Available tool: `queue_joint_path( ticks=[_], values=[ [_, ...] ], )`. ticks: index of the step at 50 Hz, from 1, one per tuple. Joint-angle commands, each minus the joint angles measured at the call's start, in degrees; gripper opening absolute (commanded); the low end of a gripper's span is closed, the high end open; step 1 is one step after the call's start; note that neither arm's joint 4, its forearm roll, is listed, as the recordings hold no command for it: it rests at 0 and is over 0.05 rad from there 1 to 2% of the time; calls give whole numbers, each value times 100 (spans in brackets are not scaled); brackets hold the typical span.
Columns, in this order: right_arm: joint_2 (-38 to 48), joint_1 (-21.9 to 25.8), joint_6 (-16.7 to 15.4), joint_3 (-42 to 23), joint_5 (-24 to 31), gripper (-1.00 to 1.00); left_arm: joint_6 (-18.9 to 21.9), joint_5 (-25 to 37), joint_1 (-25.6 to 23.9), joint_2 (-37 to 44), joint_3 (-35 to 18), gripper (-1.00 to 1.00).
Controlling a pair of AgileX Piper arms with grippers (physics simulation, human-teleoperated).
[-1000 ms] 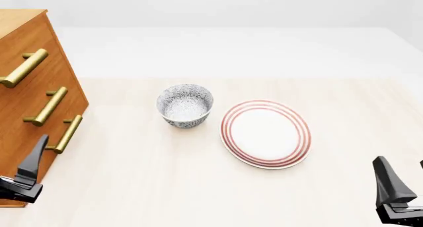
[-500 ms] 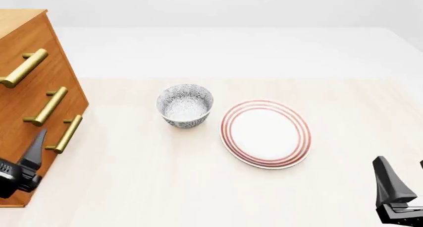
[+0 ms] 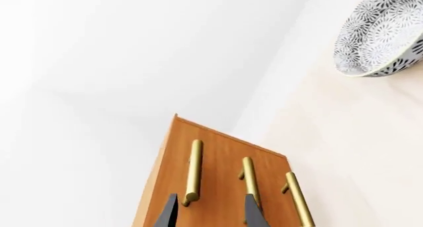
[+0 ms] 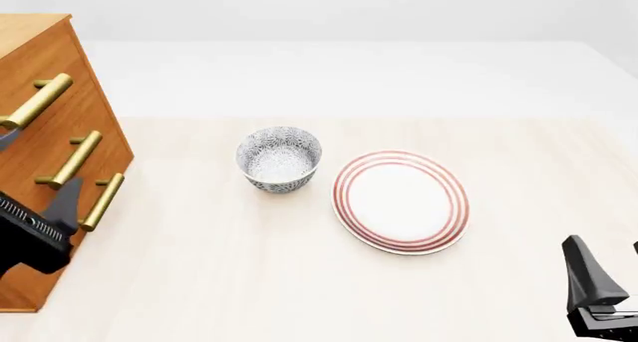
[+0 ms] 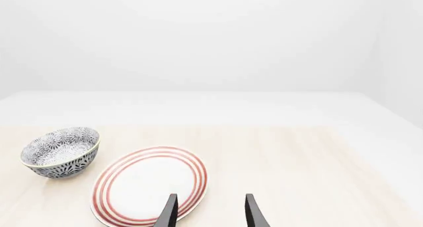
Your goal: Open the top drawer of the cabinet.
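Observation:
The orange-brown cabinet (image 4: pixel 104 131) stands at the table's left edge, its three brass handles facing right. The top drawer (image 4: pixel 48 58) sits flush with the front, and its handle (image 4: pixel 35 101) is the highest bar. My left gripper (image 4: pixel 36 161) hangs open in front of the cabinet's face, tilted upward, with nothing between its fingers. In the left wrist view the left gripper (image 3: pixel 209 201) has its fingers either side of the near end of the top handle (image 3: pixel 193 171), with the middle handle (image 3: pixel 248 180) behind one finger. My right gripper (image 4: pixel 608 263) rests open near the front right corner.
A patterned bowl (image 4: pixel 279 159) stands mid-table, with a red-ringed plate (image 4: pixel 401 200) to its right. The right wrist view shows the bowl (image 5: pixel 61 151) and the plate (image 5: pixel 150 185) ahead of the open right gripper (image 5: pixel 209 207). The lowest handle (image 4: pixel 103 201) is beside my left gripper.
My left gripper has risen along the cabinet's front and tipped upward toward the handles. The right arm, bowl and plate have not moved.

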Motion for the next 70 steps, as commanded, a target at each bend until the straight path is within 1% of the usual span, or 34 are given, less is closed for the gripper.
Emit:
queue_joint_path(
  ticks=[1,10,11,16,17,18,19,23,24,45,49,59,65,70],
  values=[
    [0,0,0,0,0,100,549,-595,32,540,-21,100],
    [0,0,1,0,0,100,758,-920,131,882,-60,100],
    [-1,0,-1,0,0,100,851,-1063,236,972,-2,100],
    [0,0,0,0,0,100,1043,-1446,267,1245,86,100],
    [0,0,0,0,0,100,1042,-1448,258,1278,67,100],
    [0,0,-1,0,0,100,1170,-1714,318,1522,40,100],
    [1,-1,1,0,0,100,1187,-1764,334,1574,30,100],
    [0,-1,0,0,0,100,1185,-1746,341,1633,-57,100],
    [0,-1,0,0,0,100,1397,-1846,677,1812,-375,100],
    [1,0,-1,0,0,100,1450,-1635,898,1836,-624,100],
    [-1,0,0,0,0,100,1487,-1753,955,1955,-612,100],
    [2,0,-1,0,0,100,1413,-1818,985,2186,-731,100],
    [1,1,0,0,0,100,1418,-2054,1055,2479,-743,100],
    [0,-1,0,0,0,100,1382,-2111,1089,2588,-763,100]
  ],
)
